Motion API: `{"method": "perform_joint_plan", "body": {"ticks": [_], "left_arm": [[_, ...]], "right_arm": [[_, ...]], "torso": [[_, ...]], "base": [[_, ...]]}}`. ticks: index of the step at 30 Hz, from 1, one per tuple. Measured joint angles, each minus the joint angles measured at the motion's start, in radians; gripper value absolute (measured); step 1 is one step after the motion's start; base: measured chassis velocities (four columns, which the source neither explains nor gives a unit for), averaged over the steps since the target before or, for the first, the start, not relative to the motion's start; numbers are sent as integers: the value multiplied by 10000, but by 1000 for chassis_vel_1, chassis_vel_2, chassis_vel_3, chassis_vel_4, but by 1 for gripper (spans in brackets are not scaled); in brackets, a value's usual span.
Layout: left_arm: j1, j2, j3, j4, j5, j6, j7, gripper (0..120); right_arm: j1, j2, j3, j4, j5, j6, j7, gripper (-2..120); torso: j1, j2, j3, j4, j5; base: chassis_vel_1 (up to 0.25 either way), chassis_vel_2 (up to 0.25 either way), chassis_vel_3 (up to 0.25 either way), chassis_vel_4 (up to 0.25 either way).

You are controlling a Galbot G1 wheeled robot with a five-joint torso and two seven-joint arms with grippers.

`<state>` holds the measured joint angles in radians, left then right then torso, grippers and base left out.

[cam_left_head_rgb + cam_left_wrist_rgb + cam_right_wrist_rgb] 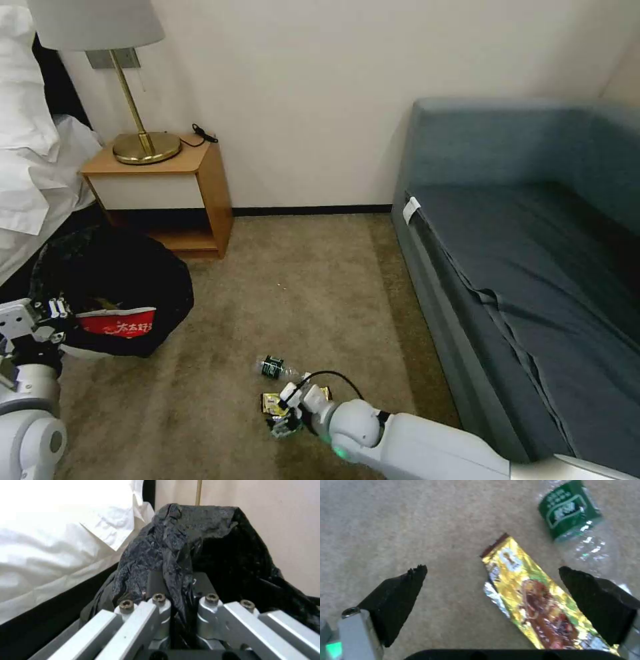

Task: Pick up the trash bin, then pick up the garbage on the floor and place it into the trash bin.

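The trash bin (pixel 133 280), draped in a crinkly black bag liner (pixel 186 542), hangs at the left just above the carpet. My left gripper (pixel 57 310) is shut on its rim and liner (pixel 181 597). A red-and-white wrapper (pixel 117 325) lies inside the bin. On the floor, the gold snack wrapper (pixel 272 403) (pixel 533 597) lies flat beside the clear bottle with a green label (pixel 273 368) (pixel 570 512). My right gripper (pixel 287 417) (pixel 491 570) hovers low over the gold wrapper, open, with the wrapper between its black fingertips (pixel 400 597).
A wooden nightstand (pixel 170 183) with a brass lamp (pixel 143 143) stands against the wall behind the bin. White bed linen (pixel 33 167) is at the far left. A blue-grey sofa (pixel 533 267) fills the right side. Open beige carpet (pixel 300 287) lies between them.
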<state>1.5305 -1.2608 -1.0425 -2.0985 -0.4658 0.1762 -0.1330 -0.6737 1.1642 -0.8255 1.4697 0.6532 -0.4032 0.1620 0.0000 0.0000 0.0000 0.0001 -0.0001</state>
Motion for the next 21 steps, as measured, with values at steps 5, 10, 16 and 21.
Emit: {"method": "perform_joint_plan", "body": {"ticks": [5,10,16,21], "left_arm": [[23,-44,36,28,-2,-37,54,5],[31,-110,116,-15,8,-40,76,5],[176,-228,205,-128,40,-166,130,5],[344,-263,191,-127,13,-357,209,5]], "right_arm": [[-80,17,-123,-7,-26,87,11,100],[-192,196,-257,-472,-471,535,-54,100],[-138,661,-510,-1487,-916,1082,-350,100],[-57,1016,-530,-2271,-1137,1451,-488,100]], "torso": [[0,0,0,-1,0],[0,0,0,-2,-1],[0,0,0,-2,1],[0,0,0,0,1]], "base": [[0,0,0,0],[0,0,0,0],[0,0,0,0],[0,0,0,0]]}}
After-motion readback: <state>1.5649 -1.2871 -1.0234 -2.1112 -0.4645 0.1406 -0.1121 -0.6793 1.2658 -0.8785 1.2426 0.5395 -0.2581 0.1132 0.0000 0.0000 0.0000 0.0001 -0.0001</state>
